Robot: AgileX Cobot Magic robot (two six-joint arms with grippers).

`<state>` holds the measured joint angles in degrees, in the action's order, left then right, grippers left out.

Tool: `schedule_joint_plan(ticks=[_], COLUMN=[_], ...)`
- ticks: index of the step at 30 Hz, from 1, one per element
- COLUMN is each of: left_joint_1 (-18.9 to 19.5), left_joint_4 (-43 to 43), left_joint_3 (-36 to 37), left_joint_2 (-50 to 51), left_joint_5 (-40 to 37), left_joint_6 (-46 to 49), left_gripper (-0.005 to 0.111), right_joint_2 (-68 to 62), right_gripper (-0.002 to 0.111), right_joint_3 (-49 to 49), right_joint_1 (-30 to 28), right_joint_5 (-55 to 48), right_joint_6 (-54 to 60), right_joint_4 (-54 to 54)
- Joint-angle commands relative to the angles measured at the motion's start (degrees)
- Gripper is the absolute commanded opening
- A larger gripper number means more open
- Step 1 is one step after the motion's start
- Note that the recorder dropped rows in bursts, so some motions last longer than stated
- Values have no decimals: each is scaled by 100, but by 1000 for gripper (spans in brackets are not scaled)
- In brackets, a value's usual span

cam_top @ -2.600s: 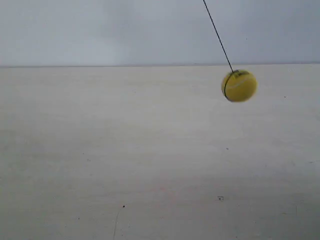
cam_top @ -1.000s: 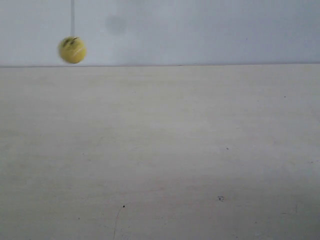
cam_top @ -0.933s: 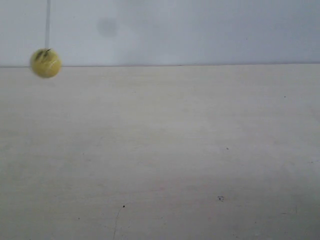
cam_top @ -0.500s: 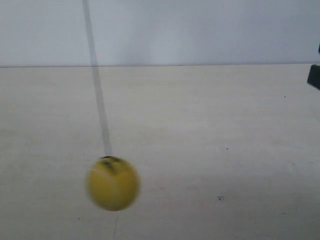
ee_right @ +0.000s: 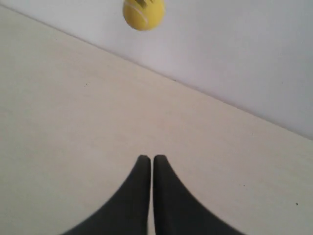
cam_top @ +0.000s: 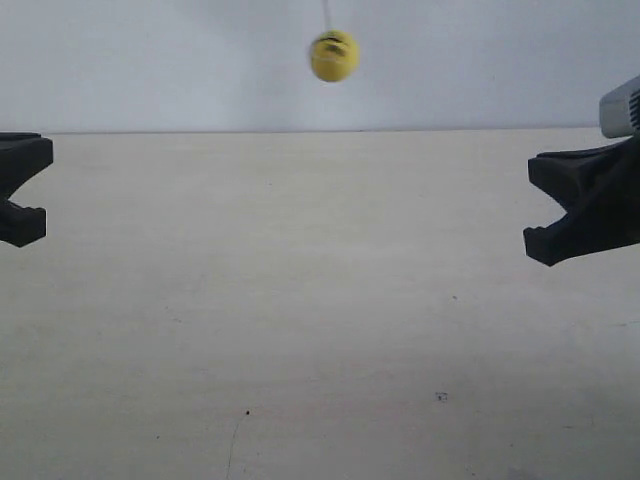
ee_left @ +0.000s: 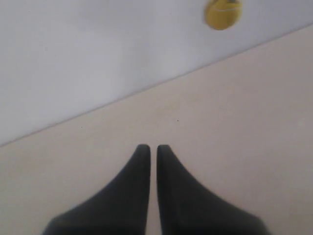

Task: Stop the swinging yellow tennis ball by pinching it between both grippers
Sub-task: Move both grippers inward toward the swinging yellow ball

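Observation:
The yellow tennis ball [cam_top: 334, 56] hangs high on its thin string [cam_top: 326, 14], in front of the pale wall and above the table's far edge. It touches neither gripper. A black gripper [cam_top: 36, 190] pokes in at the exterior view's left edge, and another [cam_top: 534, 208] at its right edge, both lower than the ball and far to either side of it. In the left wrist view the ball [ee_left: 223, 13] floats well beyond my left gripper [ee_left: 153, 148], whose fingers stand almost together on nothing. The right wrist view shows the ball [ee_right: 143, 13] far past my right gripper [ee_right: 148, 159], likewise shut and empty.
A pale wooden table [cam_top: 320, 320] spreads below, with a few small dark specks [cam_top: 441, 397]. A plain grey-white wall [cam_top: 150, 60] rises behind its far edge. A grey-white box [cam_top: 622, 106] sits above the gripper at the exterior view's right.
The ball has swung from low at the front left up to high near the centre. Both grippers have come into view at the two side edges.

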<state>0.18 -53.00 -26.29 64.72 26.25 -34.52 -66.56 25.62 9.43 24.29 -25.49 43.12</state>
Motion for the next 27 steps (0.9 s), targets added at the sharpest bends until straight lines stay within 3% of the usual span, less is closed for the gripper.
schedule_joint_plan(ticks=[1, 5, 9, 15, 19, 27], left_joint_1=[-7, -7, -7, -7, -7, -7], left_joint_4=[-140, -257, -1197, -1296, -1824, -2070], left_joint_3=[-72, -72, -72, -72, -72, -72], left_joint_2=[179, 299, 411, 507, 507, 601], left_joint_5=[69, 69, 411, 607, 1093, 1038], left_joint_6=[-84, -130, -810, -854, -965, -965], left_gripper=[5, 5, 5, 5, 5, 5], right_joint_2=[-99, -99, -99, -99, -99, -298], right_gripper=[0, 0, 0, 0, 0, 0], right_joint_3=[-28, -28, -28, -28, -28, -28], right_joint_1=[-22, -22, -22, -22, -22, -22], right_joint_5=[139, 267, 634, 719, 719, 824], right_joint_6=[-158, -827, -1623, -1740, -1751, -1750], right_joint_4=[241, 953, 1943, 2076, 2075, 2500])
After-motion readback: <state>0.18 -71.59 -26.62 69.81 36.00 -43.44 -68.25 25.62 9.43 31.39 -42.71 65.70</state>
